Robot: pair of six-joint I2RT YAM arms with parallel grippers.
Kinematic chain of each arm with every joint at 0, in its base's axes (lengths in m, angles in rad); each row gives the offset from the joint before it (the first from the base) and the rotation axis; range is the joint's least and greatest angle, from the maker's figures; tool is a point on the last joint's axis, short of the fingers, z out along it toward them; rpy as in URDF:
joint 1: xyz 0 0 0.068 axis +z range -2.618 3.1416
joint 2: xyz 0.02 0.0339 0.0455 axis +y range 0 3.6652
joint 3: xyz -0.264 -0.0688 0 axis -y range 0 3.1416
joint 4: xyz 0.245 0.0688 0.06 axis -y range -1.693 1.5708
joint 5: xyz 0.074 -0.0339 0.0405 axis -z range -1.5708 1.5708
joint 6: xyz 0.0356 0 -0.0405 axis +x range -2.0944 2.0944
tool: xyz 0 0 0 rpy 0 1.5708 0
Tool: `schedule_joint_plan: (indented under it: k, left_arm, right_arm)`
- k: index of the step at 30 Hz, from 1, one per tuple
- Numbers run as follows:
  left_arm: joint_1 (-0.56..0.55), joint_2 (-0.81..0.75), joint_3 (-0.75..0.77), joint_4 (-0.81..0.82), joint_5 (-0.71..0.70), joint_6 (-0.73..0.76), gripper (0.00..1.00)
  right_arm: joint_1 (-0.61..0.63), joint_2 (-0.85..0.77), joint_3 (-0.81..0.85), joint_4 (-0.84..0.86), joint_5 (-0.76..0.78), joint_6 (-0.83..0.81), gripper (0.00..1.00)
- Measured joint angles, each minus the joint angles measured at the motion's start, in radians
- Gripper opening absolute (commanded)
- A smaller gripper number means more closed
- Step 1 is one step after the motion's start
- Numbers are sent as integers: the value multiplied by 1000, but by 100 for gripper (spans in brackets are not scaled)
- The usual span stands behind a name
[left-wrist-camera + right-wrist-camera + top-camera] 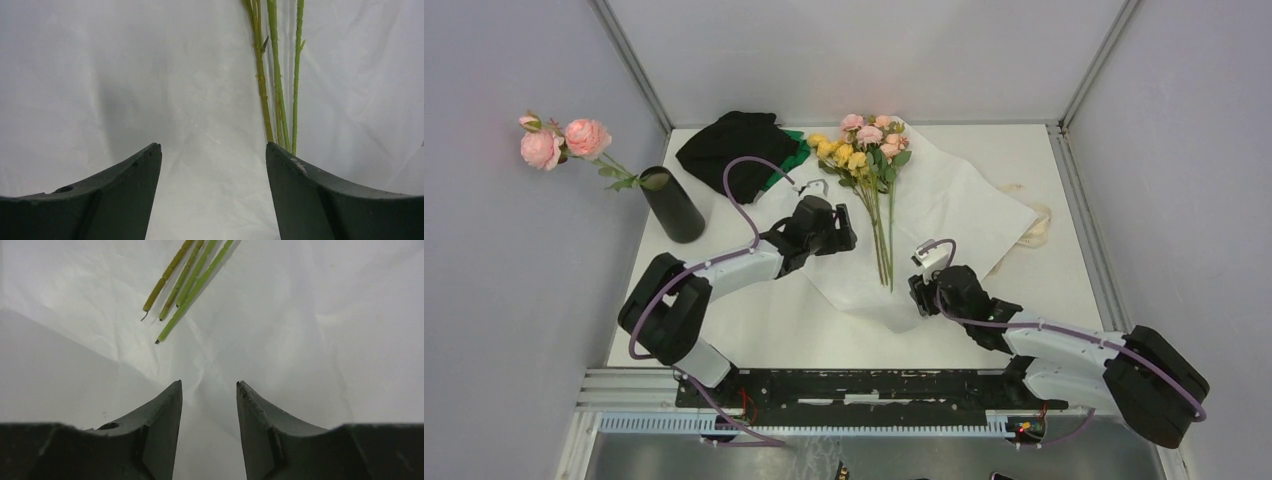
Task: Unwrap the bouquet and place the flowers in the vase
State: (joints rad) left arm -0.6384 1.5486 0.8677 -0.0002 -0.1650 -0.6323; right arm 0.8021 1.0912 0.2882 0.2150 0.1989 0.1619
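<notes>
Hovering my left gripper wide open beside the thin green stems of the pink-and-yellow artificial roses, flat on the white paper sheet — right gripper half open, empty — might pinch paper too

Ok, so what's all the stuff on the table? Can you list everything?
flowers: one bunch, pink and yellow with green stems, lying on the paper
paper: one sheet, white, spread over the table's middle
ribbon: one, cream, by the paper's right edge
vase: one, black, standing at the left
rose stem: one, pink, leaning out of the vase
cloth: one heap, black and green, at the back
table: one, white, under everything
left gripper: one, black, open, beside the flower stems
right gripper: one, black, open, near the stem ends
</notes>
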Motion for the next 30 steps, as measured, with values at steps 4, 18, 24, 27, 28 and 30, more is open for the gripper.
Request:
schedule_joint_plan:
  k: [4,18,24,27,28,30]
  left_arm:
    - [1,32,-20,50,68,-11,82]
    - [2,57,-84,207,96,-171,100]
    - [-14,-78,-198,220,4,-229,100]
    - [-27,-146,-237,224,-53,-243,99]
    - [-32,-164,-246,225,-71,-243,99]
    - [-33,-188,-253,225,-97,-243,99]
  right_arm:
    - [12,-60,-1,-26,-11,3,51]
    - [-37,319,506,-157,157,3,61]
    - [-127,528,762,-202,130,51,56]
    - [-154,612,827,-222,89,72,52]
    - [-159,636,843,-230,82,78,51]
    - [-173,678,867,-239,59,89,48]
